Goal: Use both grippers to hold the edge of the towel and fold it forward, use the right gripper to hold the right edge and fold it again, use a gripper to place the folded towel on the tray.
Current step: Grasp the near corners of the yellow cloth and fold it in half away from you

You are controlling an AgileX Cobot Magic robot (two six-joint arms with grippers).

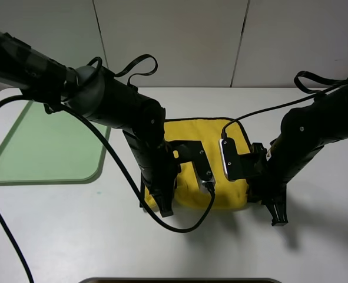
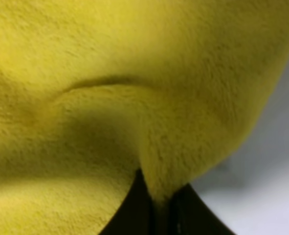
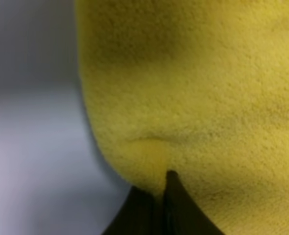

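Both clamp cloth: left gripper [image 2: 160, 208] and right gripper [image 3: 159, 198] pinch the limp, plush towel [image 1: 188, 131] at its corners nearest the front of the desk [image 1: 73, 236].

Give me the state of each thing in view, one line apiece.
towel: on the table, not yet folded, near edge pinched towards both corners.
left tool: shut on the towel.
right tool: shut on the towel.
tray: on the table apart from the towel, nothing on the part that shows.
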